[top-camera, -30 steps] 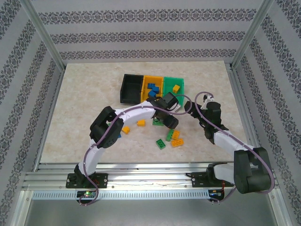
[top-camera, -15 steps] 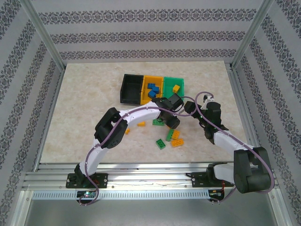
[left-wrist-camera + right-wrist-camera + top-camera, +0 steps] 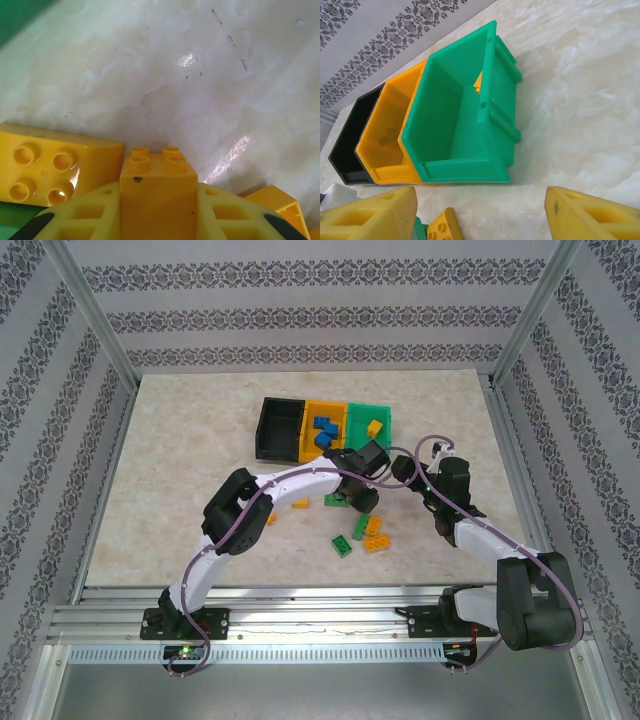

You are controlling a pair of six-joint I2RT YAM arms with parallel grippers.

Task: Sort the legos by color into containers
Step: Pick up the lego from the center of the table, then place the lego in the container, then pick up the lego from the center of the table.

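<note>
Pale marble desk (image 3: 180,480) carries it all. Toward its near edge lie loose legos (image 3: 372,536), green and orange. Just past them, the left gripper (image 3: 159,214) is squeezed tight on a yellow brick (image 3: 158,175). The right gripper (image 3: 480,210) has its fingers wide apart and holds nothing. Farther back, the containers (image 3: 272,440) sit in a row: black, orange, green.

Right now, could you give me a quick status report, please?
Left claw shut on yellow lego. Right claw open, empty, facing green bin. Second yellow lego alongside.
</note>
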